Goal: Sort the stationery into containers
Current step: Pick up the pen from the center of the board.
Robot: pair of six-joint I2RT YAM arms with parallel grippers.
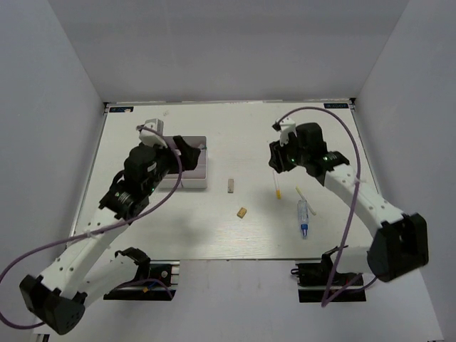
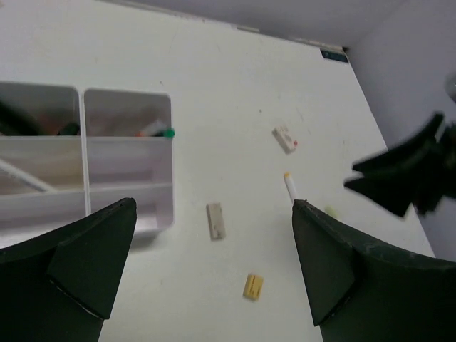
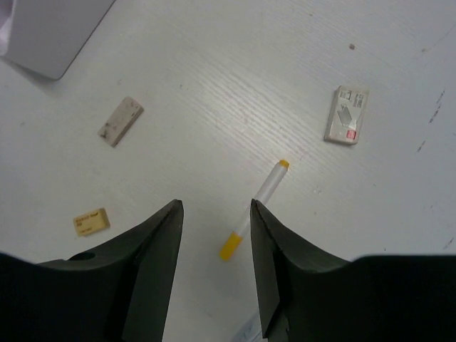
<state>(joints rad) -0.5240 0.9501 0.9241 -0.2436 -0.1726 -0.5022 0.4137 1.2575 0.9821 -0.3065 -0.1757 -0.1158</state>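
Left tool [image 2: 210, 256] released wide, empty, by organizer box [image 2: 165, 178]. Right tool [image 3: 216, 235] jaws apart, empty, hovering over yellow-tipped pen [image 3: 265, 187] on counter [image 3: 214, 71], probably lining up grasp.

A white divided plastic organizer box [image 1: 197, 178] left of centre holds pens, while a beige eraser block [image 1: 231, 186], small yellow eraser [image 1: 243, 212], yellow-ended white pen [image 1: 276, 187] and clear blue-tipped tube [image 1: 303, 217] lie flat rightward.

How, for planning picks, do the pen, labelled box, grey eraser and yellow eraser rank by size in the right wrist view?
Pen; labelled box and grey eraser, too alike to rank; yellow eraser.
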